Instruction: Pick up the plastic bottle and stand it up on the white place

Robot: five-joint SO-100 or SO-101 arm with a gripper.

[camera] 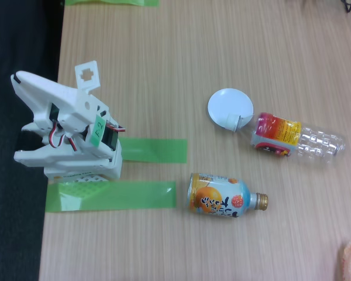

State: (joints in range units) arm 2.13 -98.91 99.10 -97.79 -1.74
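Surface: light wood-grain table, seen from above in the fixed view; a dark floor strip runs along the left edge.
Fixtures: two strips of green tape lie on the table beside the arm's base, one above the other.
Arm: white arm folded over its base at the left of the table, well apart from all the task's things.
Gripper: the gripper appears to point toward the left edge and somewhat up in the view, but the folded body hides most of it. Whether the jaws are open or closed cannot be told. Nothing is seen held.
Plastic bottle: the plastic bottle lies on its side at the right of the table, clear ribbed body toward the right edge, labelled end and white cap toward the left.
White place: the white place is a flat round disc lying up and to the left of the bottle. The bottle's cap end is touching or just overlapping the disc's lower right rim.
Other item: a shorter fruit-picture bottle-can with a gold cap lies on its side below, near the lower tape strip.
Progress: judged as not yet begun. The bottle is neither grasped nor upright.
Remaining: reach, grasp, lift, turn upright, set on the disc, release.
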